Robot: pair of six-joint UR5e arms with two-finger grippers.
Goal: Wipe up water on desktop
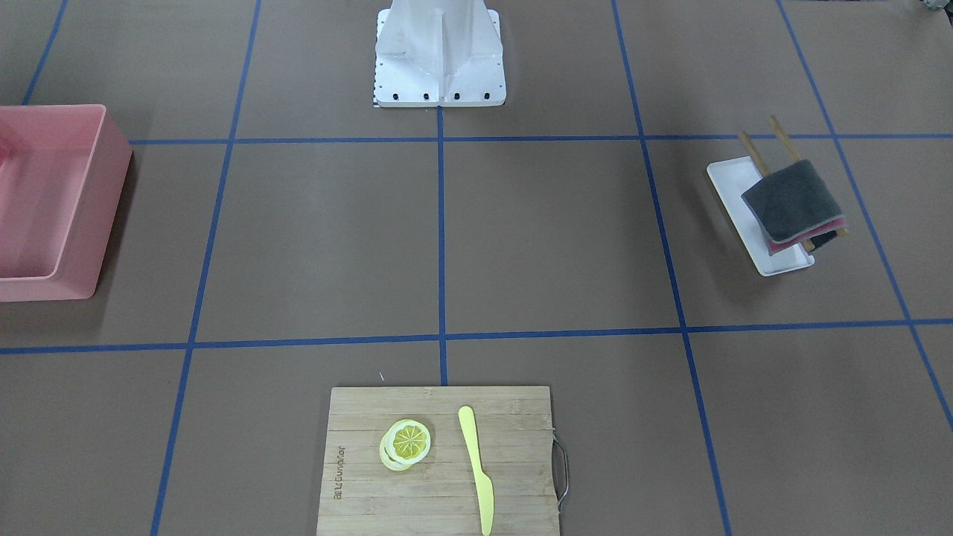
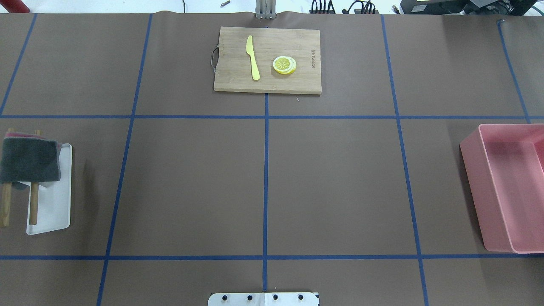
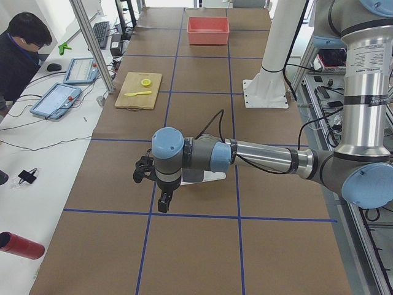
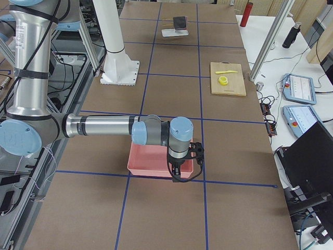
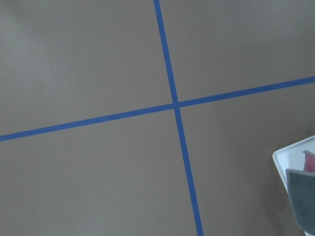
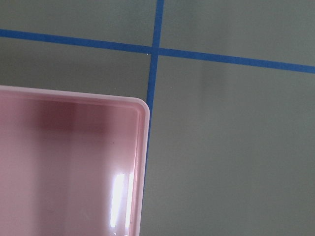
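The desktop (image 1: 551, 238) is a flat brown surface split by blue tape lines; I see no water on it in any view. A dark grey cloth (image 1: 791, 198) over a pink one hangs on a wooden rack on a white tray (image 2: 51, 212) at the robot's left. The cloth's corner shows in the left wrist view (image 5: 302, 201). My left gripper (image 3: 164, 201) hangs over the desktop beside that tray. My right gripper (image 4: 182, 169) hangs over the pink bin's (image 4: 148, 162) corner. Both show only in side views, so I cannot tell whether they are open or shut.
The pink bin (image 2: 472, 182) stands at the robot's right; its corner shows in the right wrist view (image 6: 142, 147). A bamboo cutting board (image 1: 514, 447) at the far side holds lemon slices (image 1: 406, 442) and a yellow knife (image 1: 476, 465). The robot's white base (image 1: 439, 59) stands at the near edge.
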